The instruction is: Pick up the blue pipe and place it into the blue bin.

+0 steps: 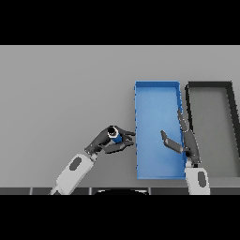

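We have the short blue pipe with a dark open end (pixel 114 136) clamped in our left hand (pixel 107 141), fingers and thumb curled round it, a little left of the table's middle and near the front edge. We cannot tell whether the pipe is clear of the grey table (pixel 61 93) or touching it. Its open end faces up toward us, so we judge its long axis to stand roughly upright. The open rectangular blue bin (pixel 157 84) lies at about three o'clock from the pipe, its left wall just beside our fingertips. Our right hand (pixel 180 140) hangs over the bin's right half, fingers straight and spread from the thumb, holding nothing. Beyond it at three o'clock sits a dark grey bin (pixel 209 84). The left hand is nearer, and the coming move looks like a short carry rightward over the wall.
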